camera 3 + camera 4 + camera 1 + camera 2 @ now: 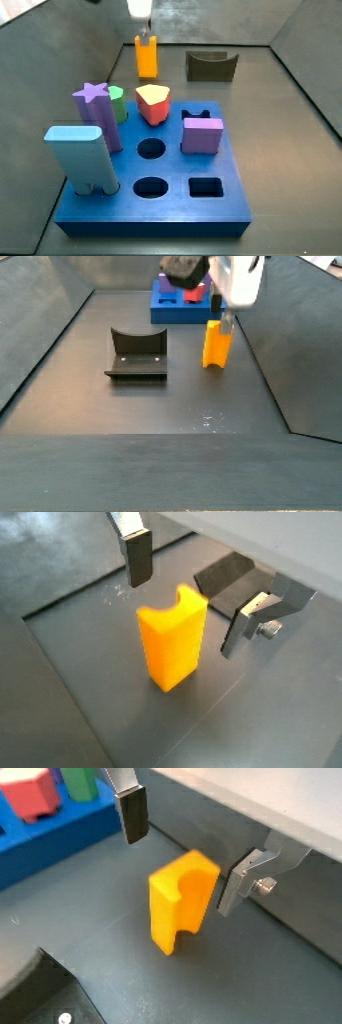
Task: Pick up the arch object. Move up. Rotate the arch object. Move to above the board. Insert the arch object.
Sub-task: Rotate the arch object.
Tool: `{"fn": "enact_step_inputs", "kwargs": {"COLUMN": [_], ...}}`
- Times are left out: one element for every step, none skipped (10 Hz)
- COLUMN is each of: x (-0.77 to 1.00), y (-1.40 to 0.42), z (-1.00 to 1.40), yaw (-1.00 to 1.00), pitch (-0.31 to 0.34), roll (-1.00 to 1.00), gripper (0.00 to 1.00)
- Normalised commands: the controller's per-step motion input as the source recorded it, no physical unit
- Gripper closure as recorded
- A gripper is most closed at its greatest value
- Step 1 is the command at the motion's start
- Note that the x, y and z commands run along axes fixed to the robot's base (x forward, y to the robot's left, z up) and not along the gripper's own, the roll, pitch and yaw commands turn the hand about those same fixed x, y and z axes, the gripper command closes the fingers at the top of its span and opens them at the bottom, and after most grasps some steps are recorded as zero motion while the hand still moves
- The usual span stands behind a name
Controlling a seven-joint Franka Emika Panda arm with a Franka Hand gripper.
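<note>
With our gripper (pixel 190 584) hanging open above the slim yellow-orange arch object (pixel 173 645), which stands upright on the dark floor beyond the thick blue board (pixel 154 195), we judge an off-centre descent could topple it

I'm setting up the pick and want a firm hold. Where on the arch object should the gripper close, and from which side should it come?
Come from straight above. The arch object stands upright on the floor with its notch on top, apart from the board, so its upper side faces are free. The open gripper already has a finger on either side of it; lower and close on the flat upper faces.
</note>
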Motion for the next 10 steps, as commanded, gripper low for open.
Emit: {"fn": "enact_step_inputs", "kwargs": {"x": [-0.02,-0.02,0.00,0.01,0.03,0.04,0.04,0.04,0.04,0.04], "y": [0.01,0.01,0.00,-0.01,-0.01,-0.01,-0.01,-0.01,-0.01,-0.01], "z": [0.50,0.27,0.00,-0.10,-0.09,-0.06,-0.04,-0.04,-0.04,-0.04], "yaw": [-0.01,-0.01,1.00,1.00,1.00,1.00,1.00,1.00,1.00,1.00], "pitch": [0.043,0.051,0.000,0.000,-0.002,-0.005,-0.006,-0.007,-0.007,-0.008], "roll": [0.05,0.06,0.00,0.00,0.00,0.00,0.00,0.00,0.00,0.00], "gripper": [0.00,0.00,0.00,0.00,0.00,0.00,0.00,0.00,0.00,0.00]}}
